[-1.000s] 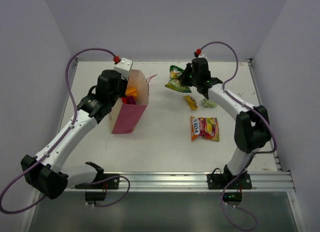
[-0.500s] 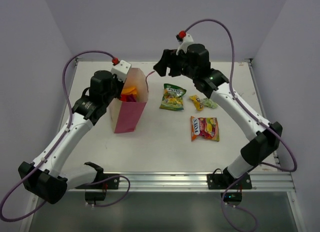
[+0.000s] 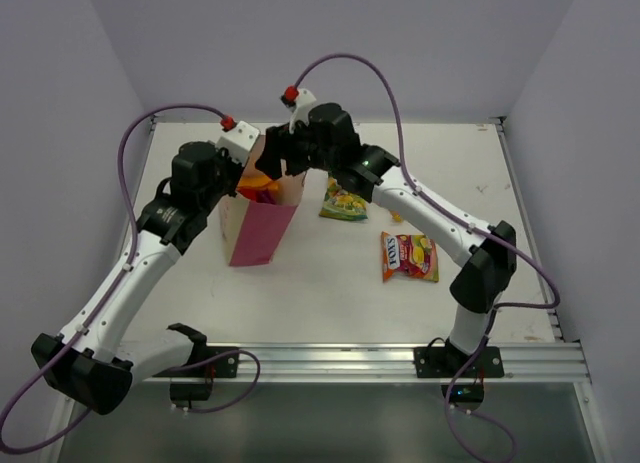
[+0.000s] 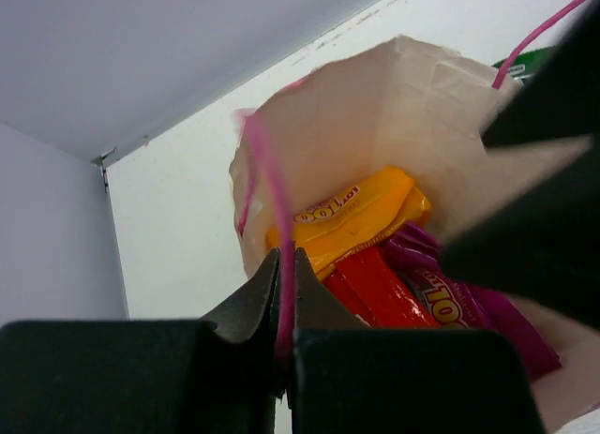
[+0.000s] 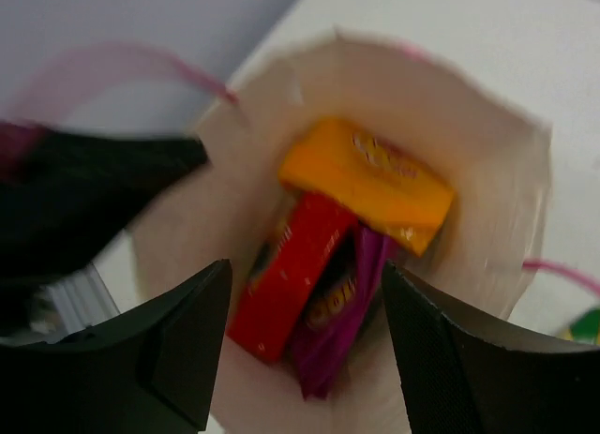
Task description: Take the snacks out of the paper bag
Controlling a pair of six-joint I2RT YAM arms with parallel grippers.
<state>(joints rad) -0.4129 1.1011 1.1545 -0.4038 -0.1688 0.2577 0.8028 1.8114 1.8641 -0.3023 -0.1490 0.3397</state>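
The left gripper (image 4: pixel 286 265) is closed on the thin purple-pink cord handle (image 4: pixel 261 172) of the small pink paper bag (image 3: pixel 258 223), which I judge is to hold the bag upright with its mouth open. The bag stands in the left half of the worktop (image 3: pixel 330 293), nearer its far edge. Three snacks show inside: one orange packet (image 4: pixel 352 218), one red packet (image 4: pixel 375 289) and one magenta-purple packet (image 4: pixel 469 298). The right gripper (image 5: pixel 305 270) hangs over the mouth with jaws wide and empty, probably to reach in. To the right lie one green packet (image 3: pixel 345 199), one red-yellow packet (image 3: pixel 408 256) and one tiny yellow pack (image 3: pixel 396 219), partly hidden.
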